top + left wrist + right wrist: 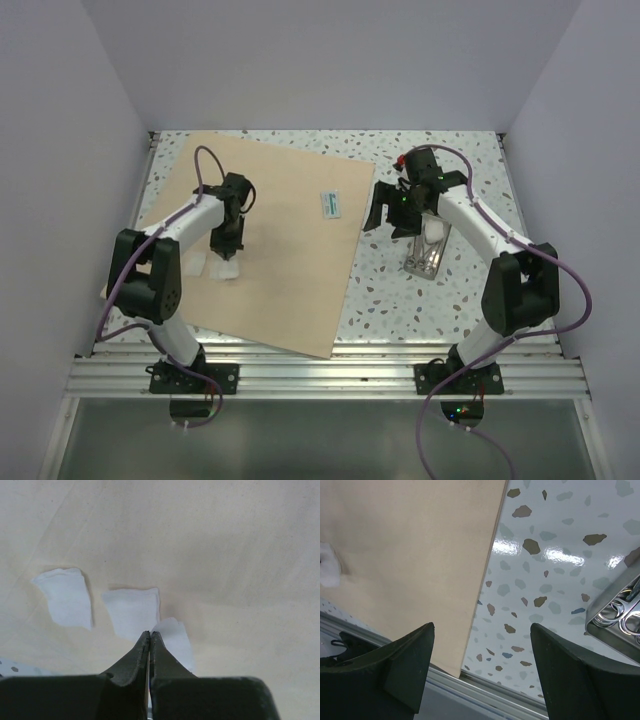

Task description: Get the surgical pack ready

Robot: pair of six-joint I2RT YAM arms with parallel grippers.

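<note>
The tan wrap sheet [290,250] lies spread flat on the table's left half. In the left wrist view two white gauze squares [67,597] [132,612] lie on the sheet [225,555]. My left gripper [150,632] is shut, pinching a third gauze square [175,637] at its tips, low over the sheet [226,245]. The steel tray [425,255] with scissors rings [620,614] and something white stands on the tabletop right of the sheet. My right gripper [388,222] is open and empty, above the sheet's right edge [481,625], left of the tray [615,622].
A small white card with green print [331,205] lies on the sheet near its right edge. Speckled tabletop [545,580] shows between sheet and tray. White walls close in the table at back and sides; a metal rail [330,375] runs along the near edge.
</note>
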